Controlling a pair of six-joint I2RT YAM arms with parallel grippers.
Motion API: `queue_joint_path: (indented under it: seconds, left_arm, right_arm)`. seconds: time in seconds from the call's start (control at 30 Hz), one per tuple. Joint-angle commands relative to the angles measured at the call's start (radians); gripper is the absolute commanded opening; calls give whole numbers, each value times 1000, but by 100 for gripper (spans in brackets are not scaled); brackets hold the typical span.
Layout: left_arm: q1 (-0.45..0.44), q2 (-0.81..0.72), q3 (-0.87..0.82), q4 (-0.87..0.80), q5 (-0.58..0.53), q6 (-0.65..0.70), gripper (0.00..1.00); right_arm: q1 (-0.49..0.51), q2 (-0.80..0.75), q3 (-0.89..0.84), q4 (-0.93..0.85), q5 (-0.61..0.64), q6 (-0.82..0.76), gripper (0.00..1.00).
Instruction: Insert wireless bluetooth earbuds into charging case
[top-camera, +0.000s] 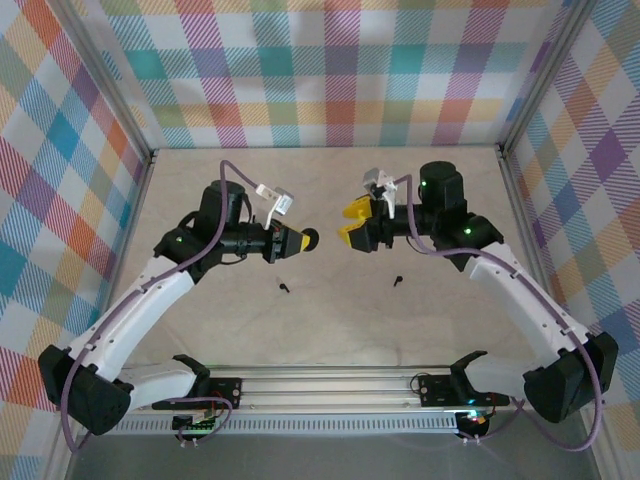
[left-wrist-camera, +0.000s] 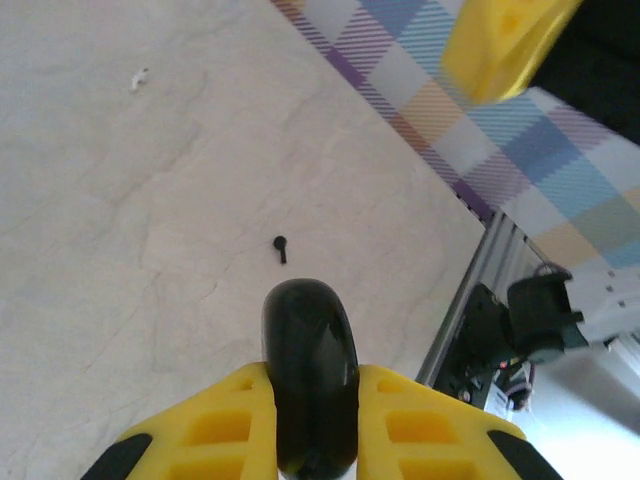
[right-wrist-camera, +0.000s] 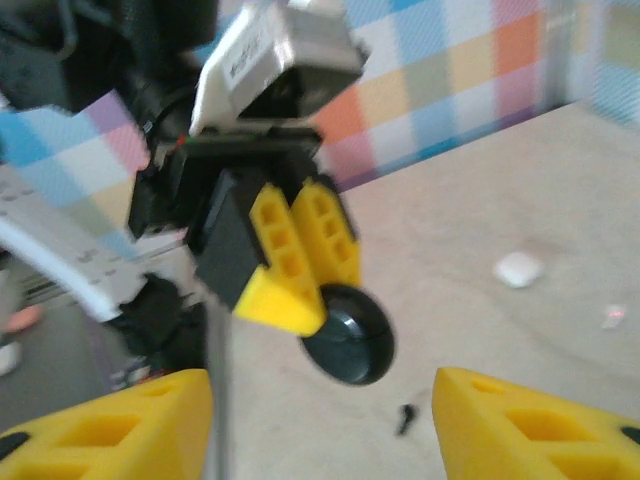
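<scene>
My left gripper (top-camera: 300, 240) is shut on a round black charging case (top-camera: 311, 238) and holds it above the middle of the table. In the left wrist view the closed case (left-wrist-camera: 310, 360) stands edge-on, pinched between both yellow fingers. My right gripper (top-camera: 352, 224) faces it from the right, a short gap away, open and holding nothing. From the right wrist, the case (right-wrist-camera: 350, 335) hangs between and beyond my spread fingertips (right-wrist-camera: 530, 425). Two black earbuds lie on the table, one (top-camera: 285, 288) below the left gripper and one (top-camera: 398, 280) below the right gripper.
A tiny white piece (left-wrist-camera: 138, 78) lies farther off on the beige table (top-camera: 330, 330). A small white blob (right-wrist-camera: 519, 268) and a pale speck (right-wrist-camera: 612, 316) also sit on the surface. Plaid walls (top-camera: 330, 70) close three sides, and a metal rail (top-camera: 330, 385) runs along the near edge.
</scene>
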Motion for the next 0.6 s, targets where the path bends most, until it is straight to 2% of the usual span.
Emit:
queue_joint_path:
  seconds: [0.0,0.07,0.2,0.3,0.47,0.57]
  left_arm:
    - [7,6,82,-133,131,151,0]
    - [7,10,107,-153,181,177,0]
    - [7,22,143,-165,270,196,0]
    - [7,42,176,-198,305,214,0]
    - [7,67,209,-238,337,239,1]
    - [7,82,223,-244,373,248,1]
  right_arm:
    - [5,77,34,-88,-208,88,54]
    - [21,99,36,-74,-206,96,54]
    - [99,92,28,-60,-81,21,56]
    - [107,83,20,-9,-88,52,53]
    - [112,61,17,-1,-97,45,44]
    - [113,65,36,-65,-94,10,34]
